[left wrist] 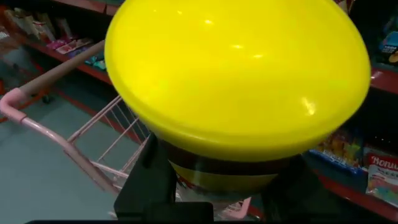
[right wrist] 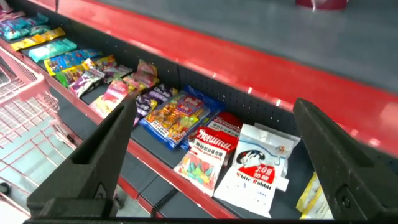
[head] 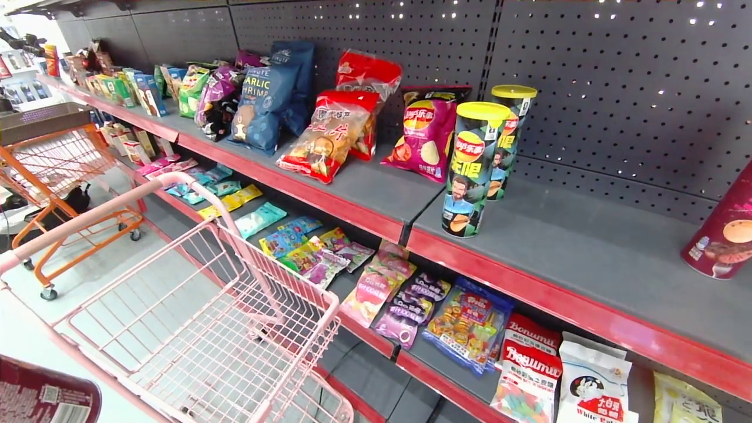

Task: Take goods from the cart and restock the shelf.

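My left gripper (left wrist: 224, 190) is shut on a chips can (left wrist: 236, 74) with a yellow lid. Its black fingers (left wrist: 149, 180) clamp the dark body just under the lid, above the pink cart (left wrist: 56, 134). A dark red can body (head: 41, 393) shows at the head view's lower left corner, beside the pink cart (head: 194, 329), whose basket looks bare. My right gripper (right wrist: 214, 168) is open with nothing between its fingers (right wrist: 93, 168). It hangs in front of the lower shelf (right wrist: 249, 93) of snack bags. The grey upper shelf (head: 587, 252) holds two yellow-lidded cans (head: 473, 170) and a maroon can (head: 719, 235).
Chip and snack bags (head: 329, 132) line the upper shelf to the left of the cans, with bare board between the cans and the maroon can. Candy packs (head: 464, 323) fill the lower shelf. An orange cart (head: 59, 164) stands farther down the aisle.
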Robot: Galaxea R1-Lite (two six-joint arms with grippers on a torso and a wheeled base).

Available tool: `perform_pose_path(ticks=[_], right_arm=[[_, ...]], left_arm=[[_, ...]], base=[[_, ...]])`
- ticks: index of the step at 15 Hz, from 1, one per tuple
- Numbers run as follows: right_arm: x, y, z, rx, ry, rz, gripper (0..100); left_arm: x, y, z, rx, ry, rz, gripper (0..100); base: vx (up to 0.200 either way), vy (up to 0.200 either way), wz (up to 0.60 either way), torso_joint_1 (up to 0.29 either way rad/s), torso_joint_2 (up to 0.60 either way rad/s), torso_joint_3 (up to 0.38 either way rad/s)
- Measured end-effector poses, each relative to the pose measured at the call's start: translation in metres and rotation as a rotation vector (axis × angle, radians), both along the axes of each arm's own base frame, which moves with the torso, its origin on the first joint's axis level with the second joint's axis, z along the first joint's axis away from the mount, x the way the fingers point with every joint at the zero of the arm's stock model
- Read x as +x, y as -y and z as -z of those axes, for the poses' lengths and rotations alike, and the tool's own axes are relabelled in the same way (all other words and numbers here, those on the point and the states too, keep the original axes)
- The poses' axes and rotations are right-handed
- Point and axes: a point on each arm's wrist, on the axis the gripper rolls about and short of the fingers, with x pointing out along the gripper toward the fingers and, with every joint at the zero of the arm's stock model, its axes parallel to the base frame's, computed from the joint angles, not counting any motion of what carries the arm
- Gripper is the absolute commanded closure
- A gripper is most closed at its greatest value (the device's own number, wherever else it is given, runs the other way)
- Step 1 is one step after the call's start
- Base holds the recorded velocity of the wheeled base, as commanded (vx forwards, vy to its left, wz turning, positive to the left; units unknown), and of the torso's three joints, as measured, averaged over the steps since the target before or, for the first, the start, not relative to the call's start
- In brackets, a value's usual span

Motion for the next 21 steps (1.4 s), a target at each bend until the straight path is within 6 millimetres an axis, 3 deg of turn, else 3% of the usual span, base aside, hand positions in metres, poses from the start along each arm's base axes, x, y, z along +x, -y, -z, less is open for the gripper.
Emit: perform_pose_path(ticks=[4,18,21], right_arm=[[0.0,0.0,-0.0002,0.004,0.002,0.0,0],[0.0,0.0,-0.0001,0.005,0.001,0.0,0],[0.0,0.0,-0.0001,0.005,0.001,0.0,0]], left_arm=[[-0.0024,0.0003,-0.0001,0.006,0.014,0.007,100],[-0.0031,0.0004,-0.0001,0.046,0.019,0.007,100],[-0.0046,0.0004,0.0023,0.061,0.018,0.016,100]], base=[[0.0,0.0,-0.3,0.162,-0.4,-0.232],[0.0,0.0,-0.6,0.008,-0.01,-0.005],[0.0,0.0,0.0,0.0,0.0,0.0]])
